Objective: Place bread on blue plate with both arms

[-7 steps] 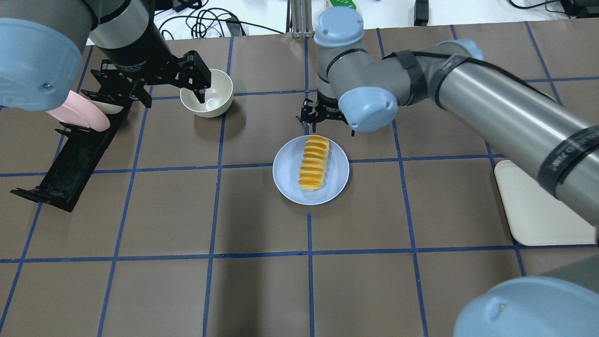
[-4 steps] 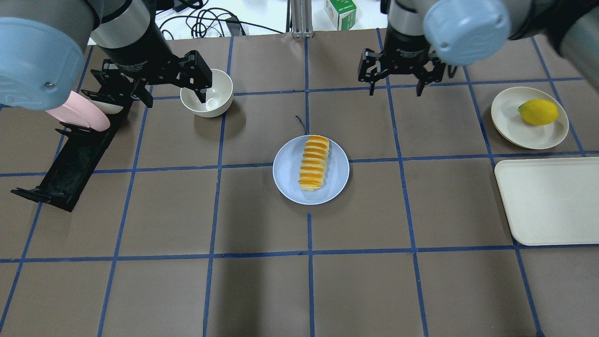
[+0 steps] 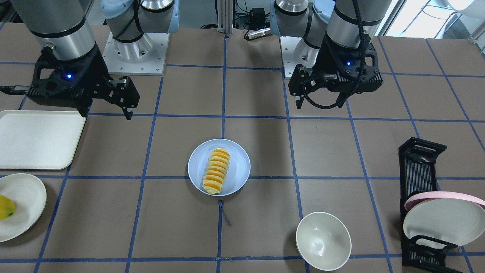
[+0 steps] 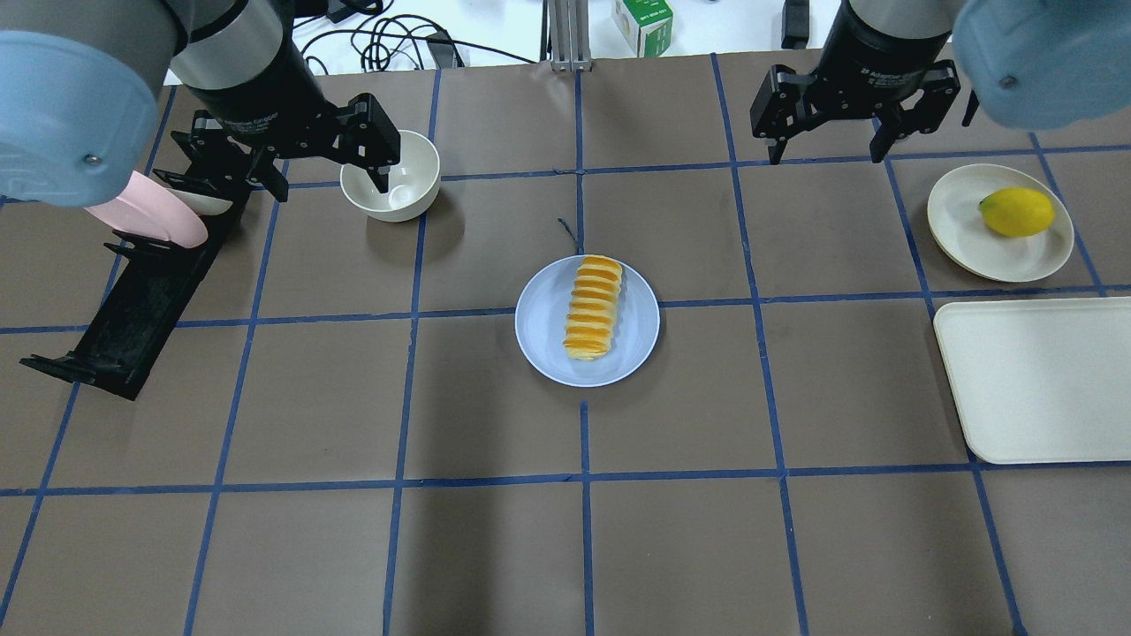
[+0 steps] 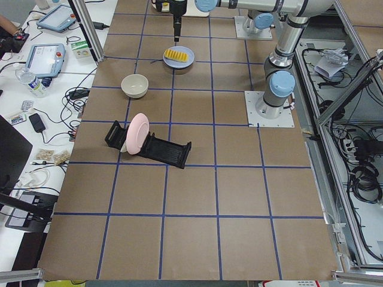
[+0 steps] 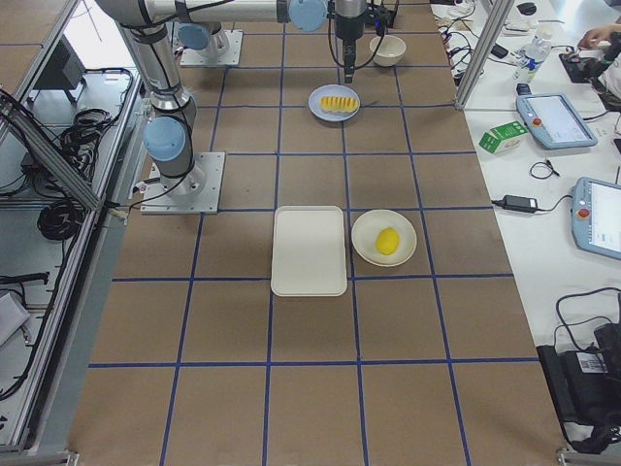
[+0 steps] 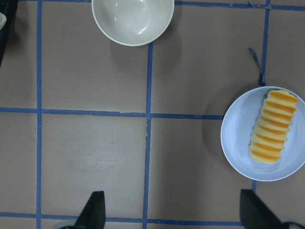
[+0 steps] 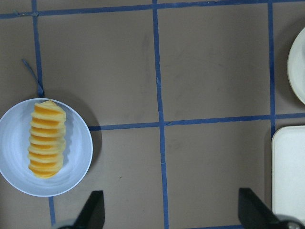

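Bread (image 4: 593, 306) lies lengthwise on the blue plate (image 4: 543, 344) in the middle of the counter (image 4: 353, 397), inside the rim with one end close to its far edge, so the placing looks done and what's left is a clean getaway. Further out, the left end effector (image 4: 329, 181) hangs raised, spread wide and empty, on the off-white bowl (image 4: 390, 175) side. The right end effector (image 4: 826, 146) hovers just as open and empty over toward the lemon (image 4: 1016, 211). I'd keep both high and well apart from the plate, with no dipping near that loaf.
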Robot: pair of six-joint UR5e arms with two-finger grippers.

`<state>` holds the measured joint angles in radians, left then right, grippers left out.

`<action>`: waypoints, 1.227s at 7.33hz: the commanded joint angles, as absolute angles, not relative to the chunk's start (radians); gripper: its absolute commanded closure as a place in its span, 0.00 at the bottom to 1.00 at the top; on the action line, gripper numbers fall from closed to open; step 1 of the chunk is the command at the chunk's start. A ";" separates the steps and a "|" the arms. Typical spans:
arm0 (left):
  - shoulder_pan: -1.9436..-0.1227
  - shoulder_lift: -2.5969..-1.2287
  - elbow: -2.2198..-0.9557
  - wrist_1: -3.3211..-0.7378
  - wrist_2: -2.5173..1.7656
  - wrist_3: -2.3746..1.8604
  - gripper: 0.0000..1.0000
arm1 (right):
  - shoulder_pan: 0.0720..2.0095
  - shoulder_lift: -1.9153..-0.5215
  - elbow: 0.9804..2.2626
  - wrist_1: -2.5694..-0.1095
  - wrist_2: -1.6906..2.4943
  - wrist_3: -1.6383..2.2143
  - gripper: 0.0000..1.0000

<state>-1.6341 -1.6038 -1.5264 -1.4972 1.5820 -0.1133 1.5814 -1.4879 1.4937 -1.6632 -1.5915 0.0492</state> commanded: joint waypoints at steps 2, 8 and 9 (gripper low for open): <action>-1.632 -1.609 -1.516 -1.497 1.577 -0.114 0.00 | 1.569 -1.467 1.486 -1.666 -1.556 0.018 0.00; -1.634 -1.601 -1.519 -1.499 1.589 -0.112 0.00 | 1.571 -1.470 1.491 -1.667 -1.529 0.017 0.00; -1.634 -1.601 -1.516 -1.499 1.591 -0.112 0.00 | 1.572 -1.470 1.491 -1.666 -1.535 0.020 0.00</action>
<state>-1.6336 -1.6020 -1.5168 -1.4987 1.5893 -0.1122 1.5707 -1.4693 1.4909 -1.6659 -1.5339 0.0176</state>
